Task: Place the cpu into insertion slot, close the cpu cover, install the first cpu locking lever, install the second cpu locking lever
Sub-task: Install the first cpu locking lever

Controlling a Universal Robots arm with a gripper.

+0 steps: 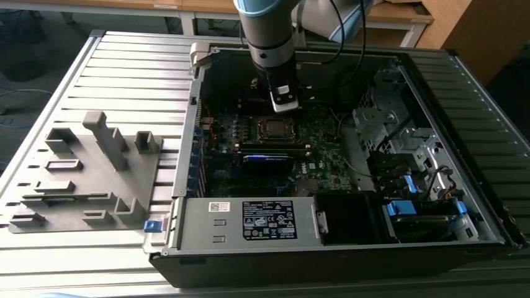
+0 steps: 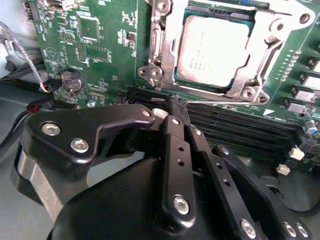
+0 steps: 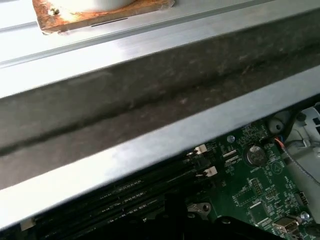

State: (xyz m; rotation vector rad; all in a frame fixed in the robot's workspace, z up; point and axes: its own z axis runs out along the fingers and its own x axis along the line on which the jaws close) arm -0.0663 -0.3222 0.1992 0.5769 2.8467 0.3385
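cpu [image 2: 212,47] in insertion slot [image 2: 220,12], ribbed grey table [image 1: 124,68]

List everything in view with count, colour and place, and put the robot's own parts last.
table: one, grey ribbed metal, under everything.
computer case: one, black, lying open on the table.
fixture tray: one, grey, on the table at the exterior view's left of the case.
motherboard: one, green, inside the case.
cpu: one, grey top, on the motherboard.
cpu cover: one, silver, down around the cpu.
coin battery: one, silver, on the motherboard.
power supply box: one, silver, white label, inside the case.
arm: one, grey and blue, above the case.
pincer: one, black, shut, beside the cpu cover.
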